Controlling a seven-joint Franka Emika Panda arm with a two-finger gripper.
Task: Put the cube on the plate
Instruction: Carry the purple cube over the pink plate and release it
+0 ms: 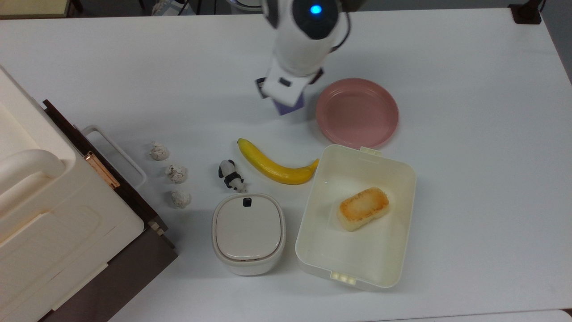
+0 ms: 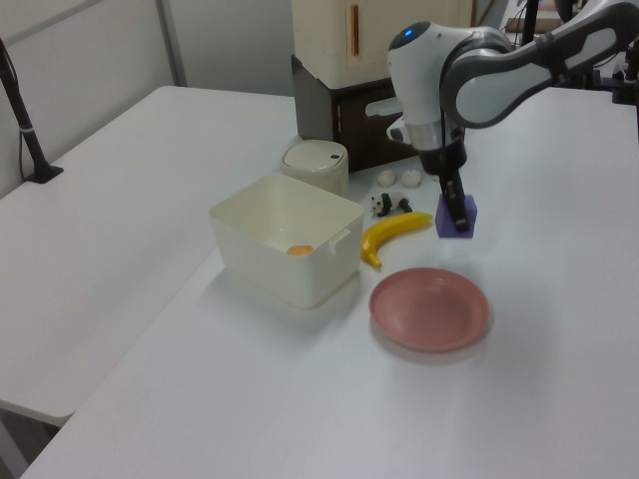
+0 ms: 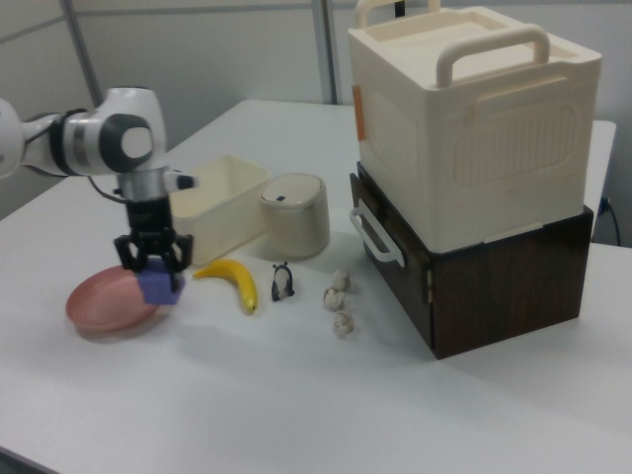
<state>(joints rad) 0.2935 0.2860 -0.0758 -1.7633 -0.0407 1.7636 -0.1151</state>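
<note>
gripper [image 3: 155, 269] pinching the cube [image 3: 159, 286], held off the desk [image 1: 469, 188] just beside the plate [image 1: 357, 112] rim, on the side toward the cabinet. Risks, as I judge: let go too early and it tips off the rim; go too low and it knocks the plate; banana [image 1: 272, 165] sits near

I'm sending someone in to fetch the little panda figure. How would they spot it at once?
Start at the big cream rectangular container holding a toasted bread piece. In the top view, look to its left, past the banana, just above the lidded cream pot. The panda figure lies there, the only black-and-white thing; the three crumpled lumps further left are plain off-white.
</note>
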